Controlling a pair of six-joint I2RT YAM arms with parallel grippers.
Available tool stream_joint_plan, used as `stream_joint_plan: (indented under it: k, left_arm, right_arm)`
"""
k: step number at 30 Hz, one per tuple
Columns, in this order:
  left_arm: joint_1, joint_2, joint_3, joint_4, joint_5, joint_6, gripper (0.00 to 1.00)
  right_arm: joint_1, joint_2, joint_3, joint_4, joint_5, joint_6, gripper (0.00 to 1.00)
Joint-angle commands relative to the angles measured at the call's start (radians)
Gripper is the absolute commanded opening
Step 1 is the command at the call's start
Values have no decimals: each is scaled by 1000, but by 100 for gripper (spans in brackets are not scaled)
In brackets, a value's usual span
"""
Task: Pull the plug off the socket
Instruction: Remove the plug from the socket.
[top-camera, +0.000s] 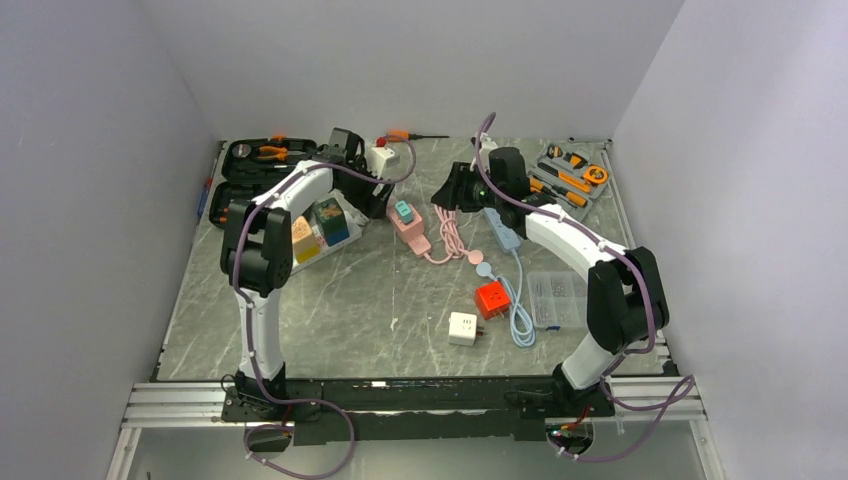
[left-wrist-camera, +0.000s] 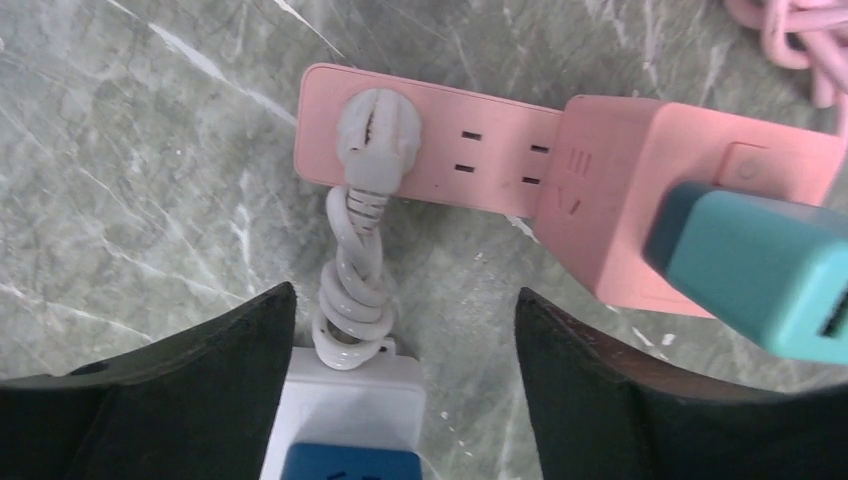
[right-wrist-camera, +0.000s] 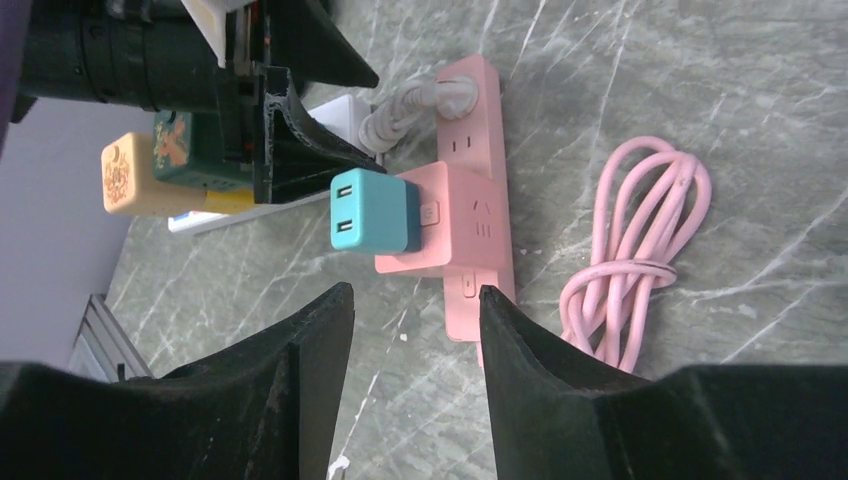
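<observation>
A pink power strip lies on the marble table, also seen from above. A white plug sits in its end socket, and its twisted white cord runs to a white and blue box. A pink cube adapter with a teal charger sits further along the strip. My left gripper is open over the cord, just short of the plug. My right gripper is open and empty, held high above the table. From above, both grippers flank the strip.
A coiled pink cord lies beside the strip. A black tool case and coloured boxes are at the left. An orange tool set, blue strip, red cube, white cube and clear box are at the right.
</observation>
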Motion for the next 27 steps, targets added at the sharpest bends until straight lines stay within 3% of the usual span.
stream_joint_plan:
  k: [1,13,20,23,25,27]
  left_arm:
    - [-4,16,58,28,-50,21,78]
    - [-39,118,132,25,-108,56,72]
    - [-43,175,227,-32,-96,69,46]
    - [-43,174,226,-34,-86,77,26]
    - [-43,171,222,-41,-83,82,4]
    - [-43,157,206,-47,-74,88,0]
  right_arm:
    - [-29,-21,-9,91,-41,33,51]
    - [-52,30,-14,139,-93,52,47]
    - [-61,54,-20,161,-113,61,46]
    - [-68,69,-18,169,-120,61,45]
    - [-71,89,-16,178,-131,64,45]
    - [-73,113,-1,178,-143,64,45]
